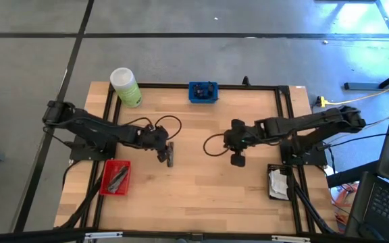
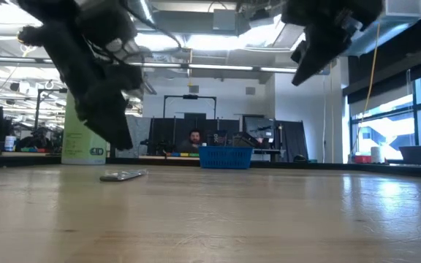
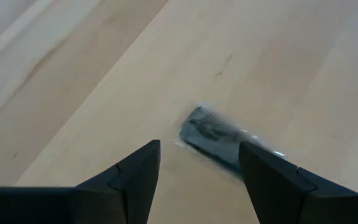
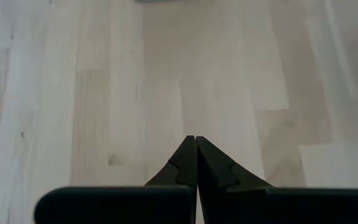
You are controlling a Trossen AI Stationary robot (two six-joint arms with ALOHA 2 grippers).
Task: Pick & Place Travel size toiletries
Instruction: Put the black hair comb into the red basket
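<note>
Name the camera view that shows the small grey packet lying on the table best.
The left wrist view: the grey packet lies close, just beyond the open left gripper. The high view shows a small dark sliver; the low view a thin flat strip; the right wrist view shows only a sliver of its edge at the top.

Bright even overhead light, window glare on floor, blurred packet, soft faint shadows

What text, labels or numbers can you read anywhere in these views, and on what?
None can be read.
Green bottle: a dark mark low on its label, too blurred to read.
Grey tube on the table: no legible print.
Blue tray, red tray: no writing visible.
</note>
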